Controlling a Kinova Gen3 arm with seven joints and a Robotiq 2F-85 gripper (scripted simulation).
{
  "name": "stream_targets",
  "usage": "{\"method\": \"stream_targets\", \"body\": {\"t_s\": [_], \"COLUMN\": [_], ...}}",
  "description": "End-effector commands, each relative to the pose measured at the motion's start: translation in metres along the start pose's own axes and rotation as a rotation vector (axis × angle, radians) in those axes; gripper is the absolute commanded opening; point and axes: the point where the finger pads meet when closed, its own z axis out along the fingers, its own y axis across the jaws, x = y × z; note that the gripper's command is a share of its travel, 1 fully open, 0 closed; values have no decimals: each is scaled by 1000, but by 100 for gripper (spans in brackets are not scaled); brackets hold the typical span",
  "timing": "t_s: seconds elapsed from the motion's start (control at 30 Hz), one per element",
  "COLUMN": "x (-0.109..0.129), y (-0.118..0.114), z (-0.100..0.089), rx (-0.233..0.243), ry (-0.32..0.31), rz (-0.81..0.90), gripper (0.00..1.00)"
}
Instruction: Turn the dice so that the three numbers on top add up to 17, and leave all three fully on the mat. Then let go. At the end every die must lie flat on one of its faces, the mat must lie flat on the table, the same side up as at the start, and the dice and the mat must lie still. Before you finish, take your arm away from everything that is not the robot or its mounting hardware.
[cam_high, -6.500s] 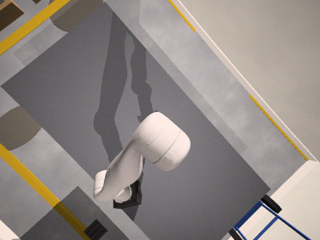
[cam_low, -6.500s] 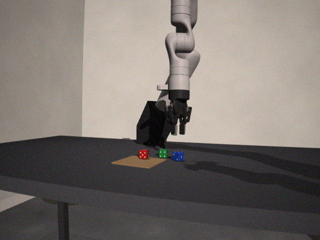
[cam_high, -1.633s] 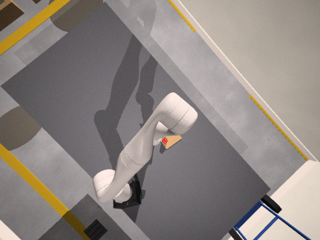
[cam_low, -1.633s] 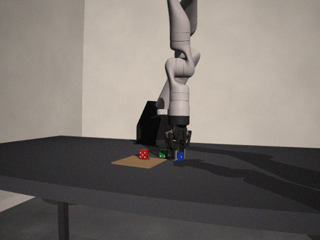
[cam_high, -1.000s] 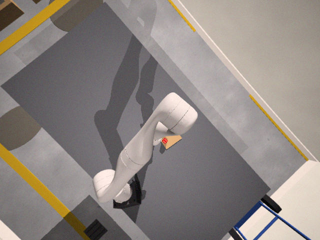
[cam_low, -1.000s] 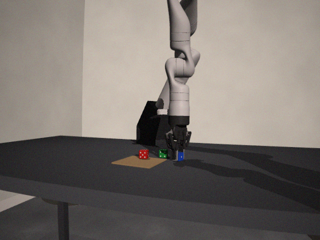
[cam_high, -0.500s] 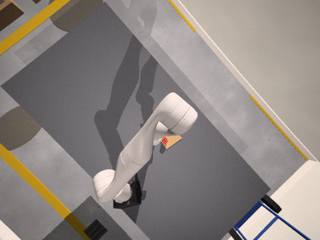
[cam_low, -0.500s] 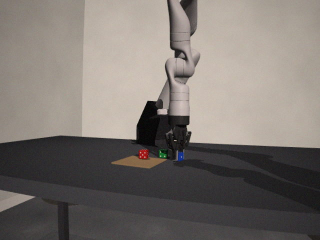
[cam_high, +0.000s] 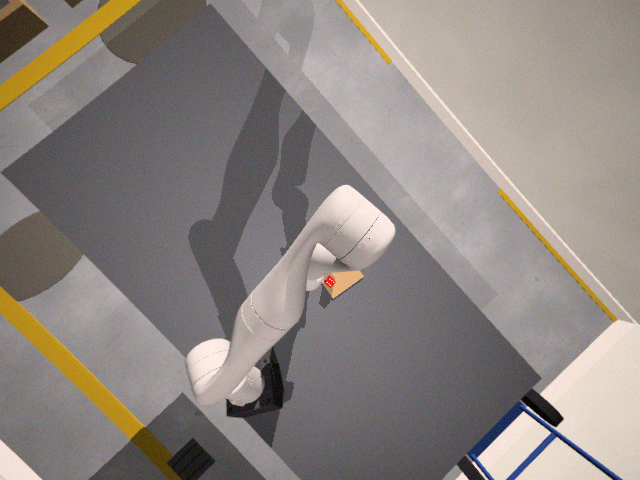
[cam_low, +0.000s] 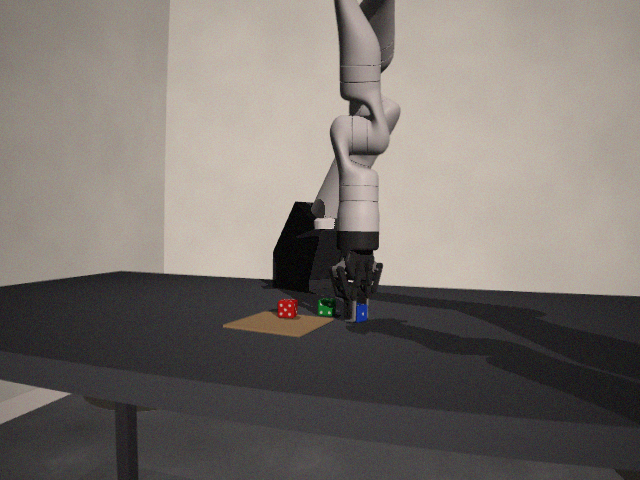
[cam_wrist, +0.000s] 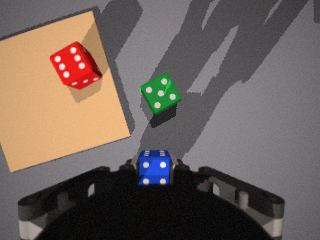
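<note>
While its two black fingers pressed on opposite sides of the small blue die with white pips, the dark two-finger gripper stood partly closed and clamped on that cube, low at the centre of the wrist view. That die showed four pips toward the wrist camera, and in the exterior view it sat at table level just right of the mat's right corner, so it lay off the mat. The grasp from straight above, with the pale arm hanging nearly vertical, looked chosen so the cube could be lifted, rolled to another face and carried onto the mat.

Just above and slightly right of centre in the wrist view, the small green die rested on the dark grey table top, five pips up, close beside the mat's edge but apart from it. Further out, in the upper left of that view, the small red die lay on the flat tan square mat, six pips up.

Judging by this, two dice had yet to reach the mat, and the blue one likely needed six on top.
</note>
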Motion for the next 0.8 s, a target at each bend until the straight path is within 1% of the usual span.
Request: {"method": "stream_targets", "body": {"t_s": [0.0, 0.17, 0.27, 0.37, 0.43, 0.77], "x": [0, 0, 0, 0, 0, 0], "y": [0, 0, 0, 0, 0, 0], "z": [0, -5, -13, -25, -25, -72], "rx": [1, 1, 1, 1, 1, 1], "ry": [0, 0, 0, 0, 0, 0], "rz": [0, 0, 0, 0, 0, 0], "gripper": [26, 26, 26, 26, 26, 26]}}
